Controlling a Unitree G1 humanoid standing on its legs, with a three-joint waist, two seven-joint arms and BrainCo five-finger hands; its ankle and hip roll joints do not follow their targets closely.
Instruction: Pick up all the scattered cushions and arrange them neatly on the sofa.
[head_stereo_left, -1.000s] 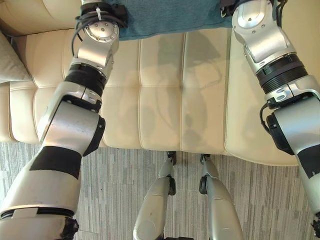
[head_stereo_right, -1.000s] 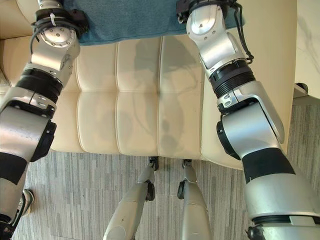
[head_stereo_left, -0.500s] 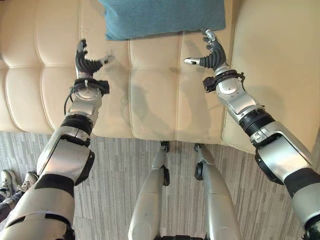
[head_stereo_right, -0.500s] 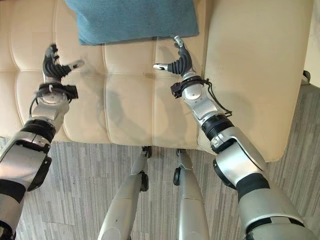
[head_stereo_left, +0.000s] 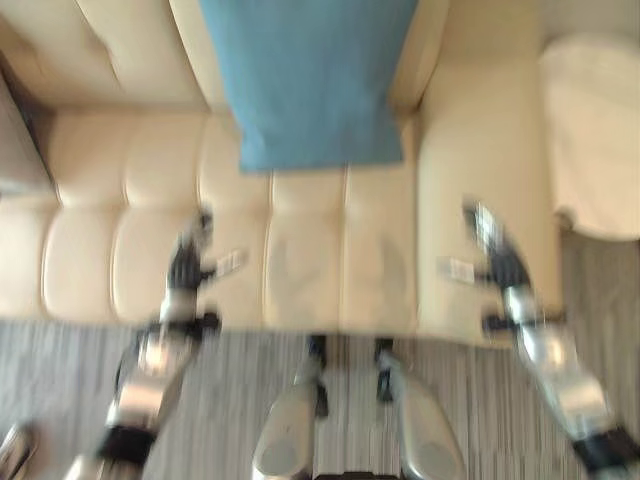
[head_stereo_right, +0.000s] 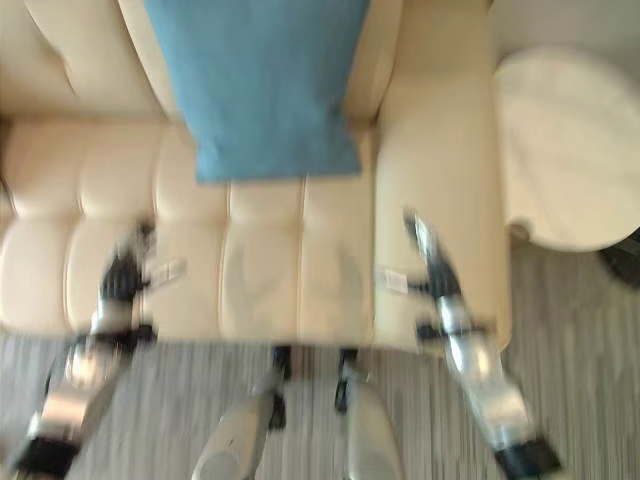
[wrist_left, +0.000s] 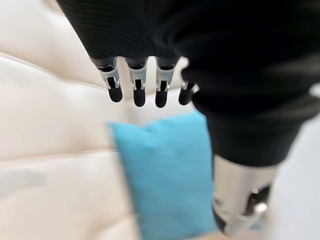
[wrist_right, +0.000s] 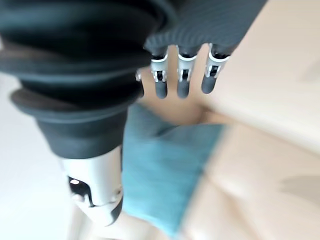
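Left eye view: the blue cushion (head_stereo_left: 312, 85) leans upright against the backrest of the cream sofa (head_stereo_left: 110, 240), its lower edge on the seat. The left robot hand (head_stereo_left: 186, 268) hangs over the seat front and the right robot hand (head_stereo_left: 497, 258) over the sofa arm, well apart, both empty with fingers spread wide

Right eye view: a round cream side table (head_stereo_right: 570, 150) stands beside the sofa arm

Left wrist view: fingers (wrist_left: 138, 90) straight, cushion beyond them

Right wrist view: fingers (wrist_right: 182, 82) straight, nothing held

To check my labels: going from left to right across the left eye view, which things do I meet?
left hand → blue cushion → right hand → round cream side piece beside the sofa
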